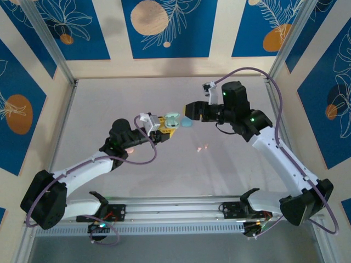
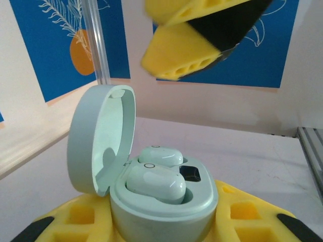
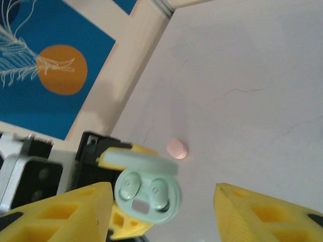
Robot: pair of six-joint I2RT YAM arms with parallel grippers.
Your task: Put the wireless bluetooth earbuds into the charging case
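A mint charging case [image 2: 161, 201] stands with its lid [image 2: 96, 136] swung open, and my left gripper [image 2: 161, 224] is shut on its base. Two mint earbuds [image 2: 154, 182] lie in its wells, the far one [image 2: 160, 155] behind the near one. From above, the case [image 1: 173, 120] sits at the tip of my left gripper [image 1: 166, 127]. My right gripper [image 1: 189, 111] hovers open just right of and above it. In the right wrist view the case [image 3: 147, 194] shows both buds between and beyond the spread fingers of the right gripper [image 3: 161, 201]. The right gripper's yellow fingers [image 2: 181, 45] hang over the case.
A small pink object [image 3: 177, 148] lies on the table beyond the case. Two tiny pink buds [image 1: 202, 147] rest on the table in front of the grippers. A pale blue rounded object [image 1: 188, 124] lies under the right gripper. Aluminium posts [image 2: 98, 40] frame the walled table.
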